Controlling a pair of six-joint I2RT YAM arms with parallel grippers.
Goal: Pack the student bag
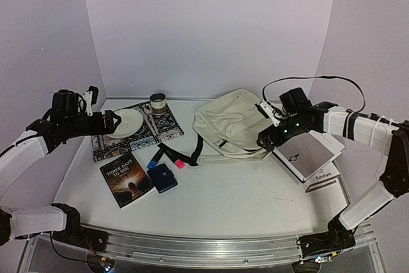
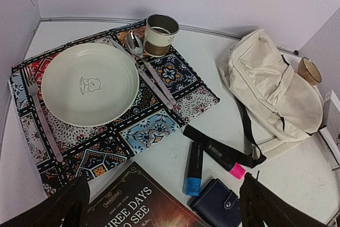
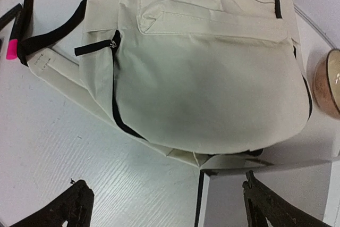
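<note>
The student bag (image 1: pixel 233 126) is a cream backpack with black straps, lying flat and zipped at the back middle of the table. It also shows in the left wrist view as the bag (image 2: pixel 271 89) and fills the right wrist view as the bag (image 3: pixel 202 78). My right gripper (image 1: pixel 267 139) hovers at the bag's near right corner, open and empty, with its fingers (image 3: pixel 170 206) spread over the table and a white book's edge. My left gripper (image 1: pixel 110 122) hangs above the placemat, open (image 2: pixel 164 206), holding nothing.
A patterned placemat (image 1: pixel 163 126) carries a plate (image 2: pixel 90 83), fork (image 2: pixel 40 112), spoon (image 2: pixel 151 70) and cup (image 2: pixel 161 34). Near it lie a dark book (image 1: pixel 126 180), blue highlighter (image 2: pixel 193 169), pink highlighter (image 2: pixel 220 155) and navy wallet (image 1: pixel 162 178). White books (image 1: pixel 307 153) lie right. A small round jar (image 3: pixel 329 81) stands beside the bag.
</note>
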